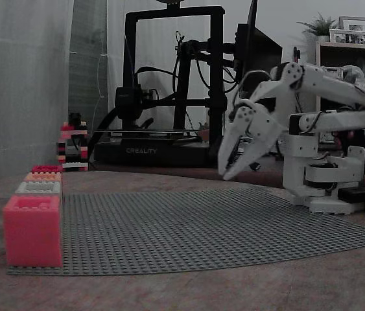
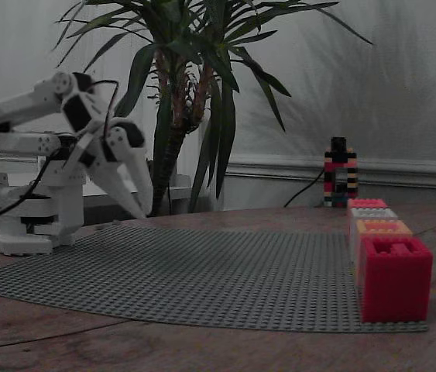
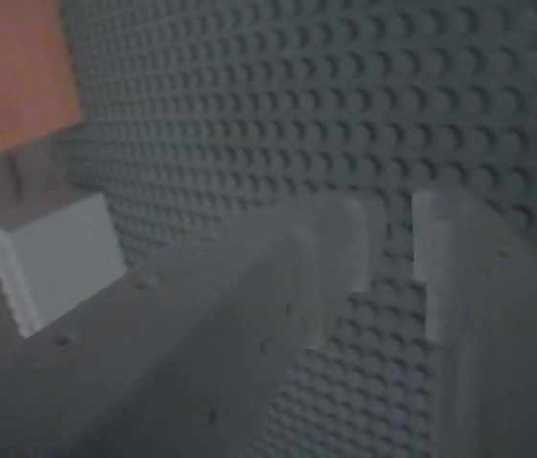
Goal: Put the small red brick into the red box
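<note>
Hovering over the grey baseplate with claw slightly parted and gripping nothing, far from the red box, brick unspotted, everything left.

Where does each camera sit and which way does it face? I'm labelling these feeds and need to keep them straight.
A fixed view: low at table height, row of boxes at left, white arm at right, gripper hanging above the grey baseplate.
Another fixed view: low on the opposite side, arm at left, boxes at right, plant behind.
Wrist view: rides the gripper, looking down its fingers at the baseplate.
Both fixed views share the arm, baseplate and boxes.
</note>
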